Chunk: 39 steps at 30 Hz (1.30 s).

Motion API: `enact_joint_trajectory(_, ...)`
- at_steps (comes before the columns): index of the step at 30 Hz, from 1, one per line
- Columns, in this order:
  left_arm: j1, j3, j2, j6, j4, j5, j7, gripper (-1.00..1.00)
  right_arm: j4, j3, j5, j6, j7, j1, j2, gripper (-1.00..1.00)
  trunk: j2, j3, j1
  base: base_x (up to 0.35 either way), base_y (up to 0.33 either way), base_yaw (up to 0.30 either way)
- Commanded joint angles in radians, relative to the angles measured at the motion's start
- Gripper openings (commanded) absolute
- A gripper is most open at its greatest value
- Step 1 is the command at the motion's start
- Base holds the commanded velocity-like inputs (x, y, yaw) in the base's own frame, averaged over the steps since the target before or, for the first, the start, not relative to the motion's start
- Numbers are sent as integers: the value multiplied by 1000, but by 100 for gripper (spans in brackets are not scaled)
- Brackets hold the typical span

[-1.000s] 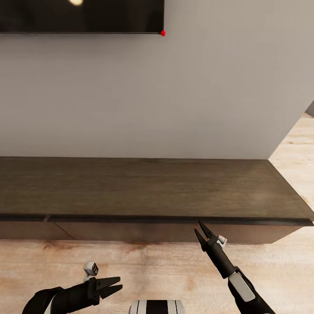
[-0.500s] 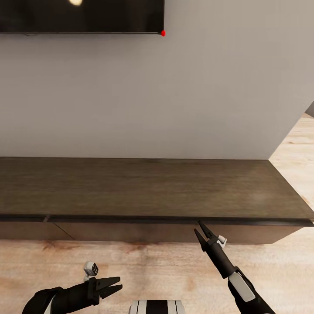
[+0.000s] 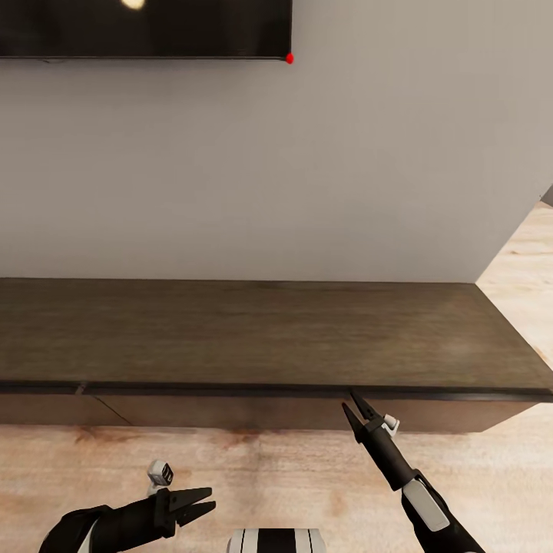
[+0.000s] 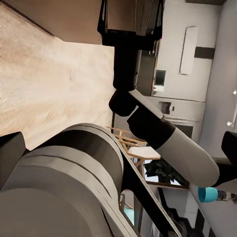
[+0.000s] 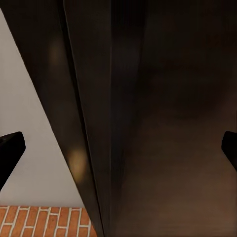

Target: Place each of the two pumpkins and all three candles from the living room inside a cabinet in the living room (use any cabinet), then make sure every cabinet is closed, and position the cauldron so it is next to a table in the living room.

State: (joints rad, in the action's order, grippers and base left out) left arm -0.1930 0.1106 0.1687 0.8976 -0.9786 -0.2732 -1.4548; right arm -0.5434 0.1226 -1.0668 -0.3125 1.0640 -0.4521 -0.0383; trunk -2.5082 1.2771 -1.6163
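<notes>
The cabinet is a long low dark brown unit against the grey wall, and its drawer fronts sit flush and closed. My right gripper is open, its tips just below the cabinet's front top edge. The right wrist view has the dark cabinet very close, between spread fingertips. My left gripper is open and holds nothing, low over the floor in front of the cabinet. The left wrist view looks across at my right arm. The pumpkins, candles, cauldron and table are out of view.
A black TV hangs on the wall above the cabinet. Light wood floor runs in front of it and past the wall's corner at the right. My own base is at the bottom edge.
The whole picture has shifted a few pixels, so the camera moved slightly. Both grippers hold the same pose and both stay open.
</notes>
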Motion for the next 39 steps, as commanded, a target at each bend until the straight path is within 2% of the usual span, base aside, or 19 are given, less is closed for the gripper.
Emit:
enact_joint_trajectory(1,0,0,0,11,0,-1,-3,100,0,0,-7,-10,2,0,0,100,0,1,0,41,17,0)
enact_joint_trajectory(10,0,0,1,11,0,-1,-3,100,0,0,-7,-11,2,0,0,100,0,1,0,8,3,0)
enact_joint_trajectory(11,0,0,1,11,0,-1,-3,100,0,0,-7,-11,2,0,0,-100,0,1,0,0,0,0)
enact_joint_trajectory(39,0,0,0,11,1,-1,-3,100,2,2,-9,-5,2,0,1,-100,0,1,0,0,0,0)
